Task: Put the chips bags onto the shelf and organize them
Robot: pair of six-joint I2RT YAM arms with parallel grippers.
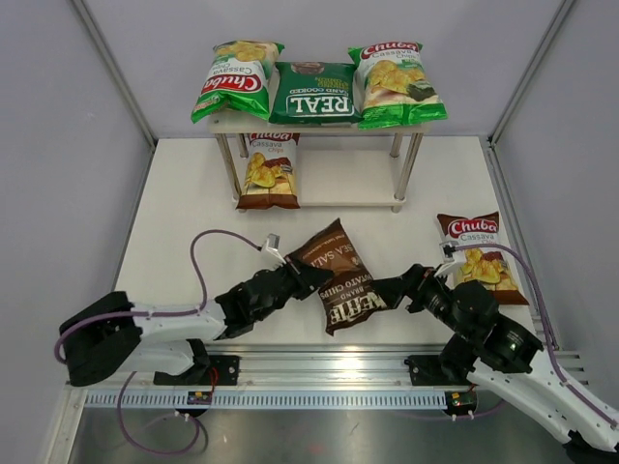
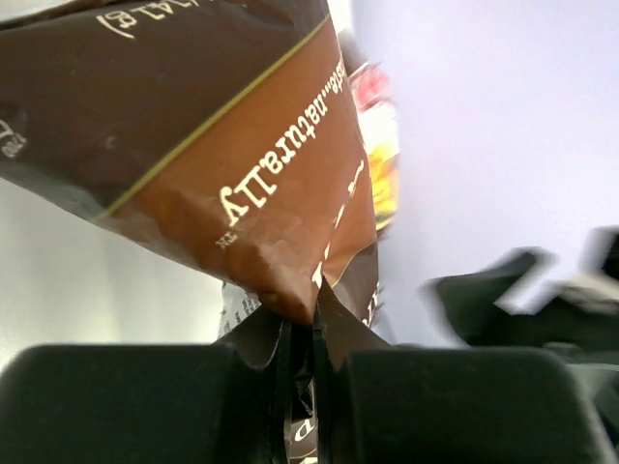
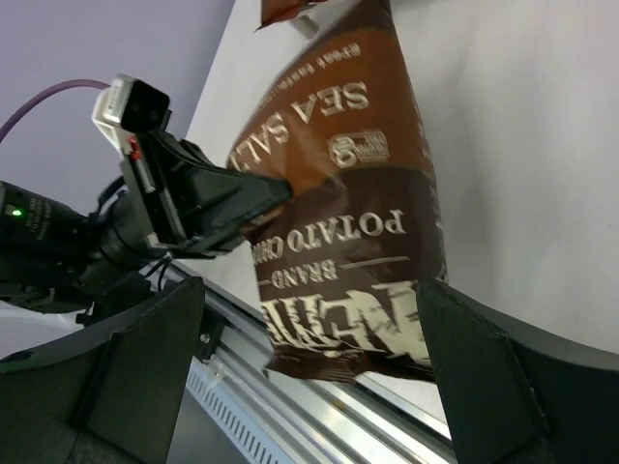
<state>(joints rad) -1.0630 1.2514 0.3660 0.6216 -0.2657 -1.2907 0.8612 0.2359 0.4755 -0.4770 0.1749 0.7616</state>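
Note:
The dark-brown Kettle bag (image 1: 343, 275) is lifted in the middle of the table. My left gripper (image 1: 311, 275) is shut on its left edge; in the left wrist view the foil (image 2: 242, 145) is pinched between the closed jaws of my left gripper (image 2: 309, 387). My right gripper (image 1: 392, 290) is open at the bag's right side; in the right wrist view the bag's lower end (image 3: 338, 290) lies between the spread fingers of my right gripper (image 3: 308, 290). The shelf (image 1: 348, 184) holds two light-green Chuba bags (image 1: 235, 77) (image 1: 397, 82) and the REAL bag (image 1: 314, 94) on top. One brown-and-white Chuba (image 1: 268, 172) lies on the lower board.
A second brown-and-white Chuba bag (image 1: 481, 256) lies flat on the table at the right, beside my right arm. A metal rail (image 1: 319, 367) runs along the near edge. Grey walls close in the left, right and back sides.

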